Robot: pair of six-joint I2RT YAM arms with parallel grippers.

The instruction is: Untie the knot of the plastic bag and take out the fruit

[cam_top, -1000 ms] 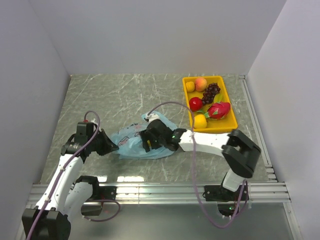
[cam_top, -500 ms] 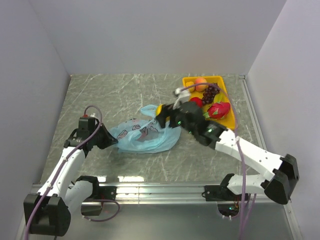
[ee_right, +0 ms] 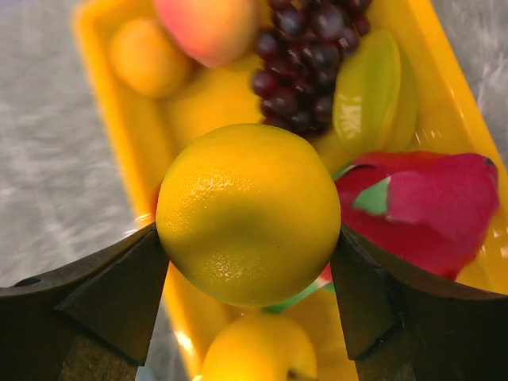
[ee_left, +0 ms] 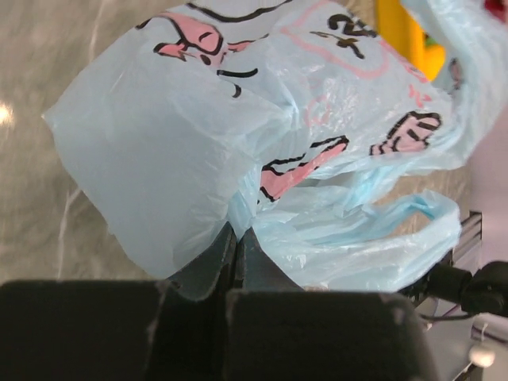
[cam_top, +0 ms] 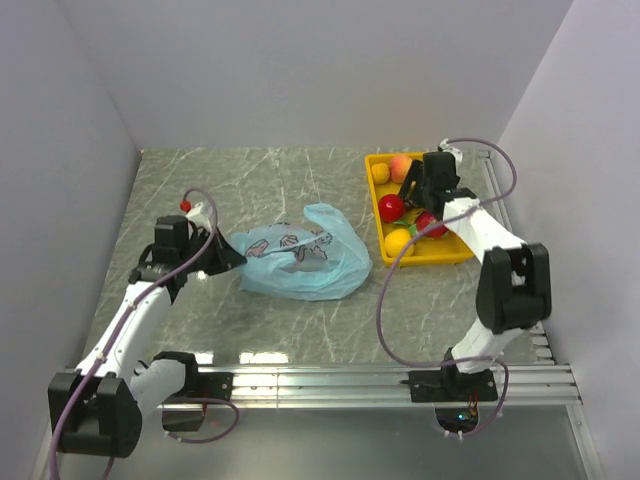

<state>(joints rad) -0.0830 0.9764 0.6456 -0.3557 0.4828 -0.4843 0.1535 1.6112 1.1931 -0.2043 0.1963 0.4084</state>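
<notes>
The light blue plastic bag (cam_top: 300,262) lies slack on the table's middle, printed with pink and black marks (ee_left: 302,167). My left gripper (cam_top: 228,257) is shut on the bag's left edge (ee_left: 236,230). A handle loop (ee_left: 409,213) hangs loose, and no knot shows. My right gripper (cam_top: 419,188) hovers over the yellow tray (cam_top: 452,253), shut on a yellow-orange fruit (ee_right: 248,213). In the tray lie a peach (cam_top: 401,166), a red apple (cam_top: 391,207) and another yellow fruit (cam_top: 399,241).
The tray also holds a small orange fruit (ee_right: 147,55), dark grapes (ee_right: 305,55), a green-yellow star fruit (ee_right: 373,87) and a pink dragon fruit (ee_right: 421,198). White walls enclose the table. A metal rail (cam_top: 320,380) runs along the near edge.
My right arm swung from the bag's mouth over to the tray, carrying the yellow-orange fruit. The left gripper kept hold of the bag, which shifted slightly right and slumped.
</notes>
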